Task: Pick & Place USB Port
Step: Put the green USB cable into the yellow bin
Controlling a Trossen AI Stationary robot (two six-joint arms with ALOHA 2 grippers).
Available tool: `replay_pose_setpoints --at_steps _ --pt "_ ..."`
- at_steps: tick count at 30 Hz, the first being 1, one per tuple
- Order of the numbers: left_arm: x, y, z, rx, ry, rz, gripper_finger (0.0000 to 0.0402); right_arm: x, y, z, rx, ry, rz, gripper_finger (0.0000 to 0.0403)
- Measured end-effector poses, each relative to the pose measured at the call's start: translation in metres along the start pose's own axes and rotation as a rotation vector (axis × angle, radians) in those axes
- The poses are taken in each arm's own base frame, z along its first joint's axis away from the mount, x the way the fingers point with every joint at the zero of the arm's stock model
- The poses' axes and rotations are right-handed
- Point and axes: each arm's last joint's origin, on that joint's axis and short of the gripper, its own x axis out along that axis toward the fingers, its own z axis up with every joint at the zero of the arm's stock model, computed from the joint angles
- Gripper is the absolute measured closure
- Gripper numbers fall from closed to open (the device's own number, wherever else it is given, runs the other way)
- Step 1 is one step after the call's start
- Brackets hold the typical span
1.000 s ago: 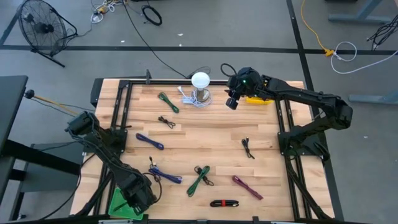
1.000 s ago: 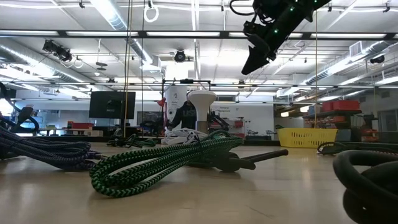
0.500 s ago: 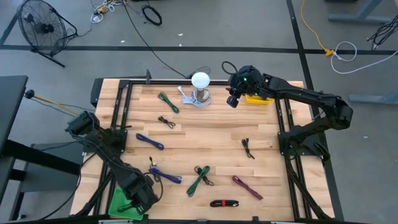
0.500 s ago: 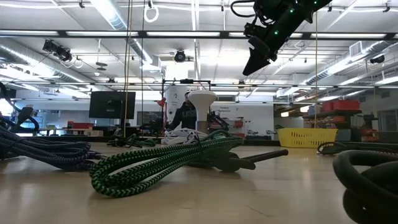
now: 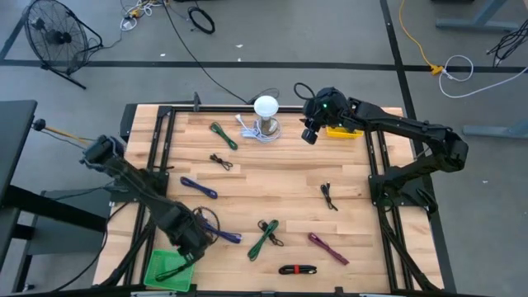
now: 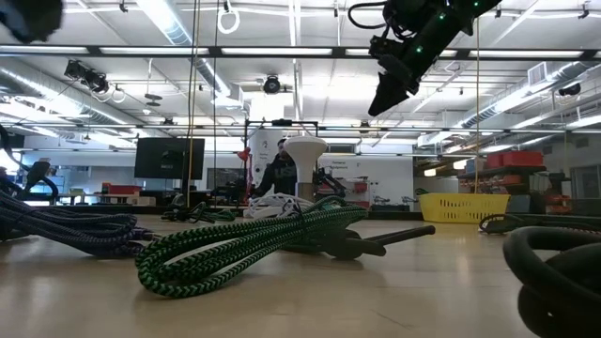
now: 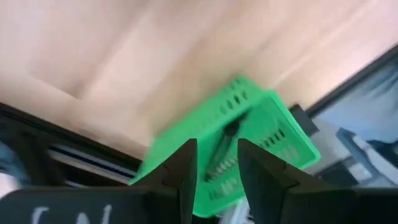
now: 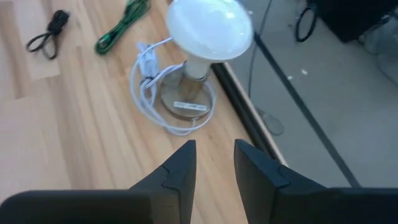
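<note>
Several bundled cables lie on the wooden table: a purple-blue one (image 5: pixel 218 233), a green one (image 5: pixel 265 238), a magenta one (image 5: pixel 327 247) and a black-red one (image 5: pixel 297 269) near the front. A green bin (image 5: pixel 165 268) sits at the near left corner, with a dark cable (image 7: pixel 225 140) inside it. My left gripper (image 5: pixel 188 243) (image 7: pixel 217 148) hovers open just beyond the bin's far right corner and holds nothing. My right gripper (image 5: pixel 308 134) (image 8: pixel 214 149) hangs open, high above the far edge, between the lamp and a yellow bin (image 5: pixel 340 130).
A white globe lamp (image 5: pixel 266 107) (image 8: pixel 208 25) with a coiled white cord stands at the far edge. More cables lie mid-table: green (image 5: pixel 223 134), black (image 5: pixel 220 161), blue (image 5: pixel 200 187), small black (image 5: pixel 328 196). Black frame rails run along the table's left and right sides.
My left gripper has risen from over the green bin and moved toward the far edge and slightly right; its arm has swung up and now shows at the low view's top left. The right arm has stayed almost still.
</note>
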Motion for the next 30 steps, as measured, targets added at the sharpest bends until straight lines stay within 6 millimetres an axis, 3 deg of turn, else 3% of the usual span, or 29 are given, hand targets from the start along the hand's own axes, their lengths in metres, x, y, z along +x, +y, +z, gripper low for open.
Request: replay_pose_setpoints --at_steps 8,17,20,30 --pt "-0.038 0.044 0.037 0.165 -0.278 0.244 0.028 0.001 0.01 -0.004 0.017 0.02 0.129 0.0291" --pt "-0.069 0.083 0.097 0.456 -0.527 0.673 0.028 0.015 0.052 -0.025 -0.016 -0.016 0.482 0.0291" --pt "-0.08 0.095 0.118 0.479 -0.595 0.794 0.028 0.018 0.068 -0.032 -0.028 -0.038 0.568 0.0291" --pt "-0.109 0.146 0.186 0.559 -0.691 0.777 0.028 0.011 0.116 -0.034 -0.125 -0.145 0.735 0.0291"
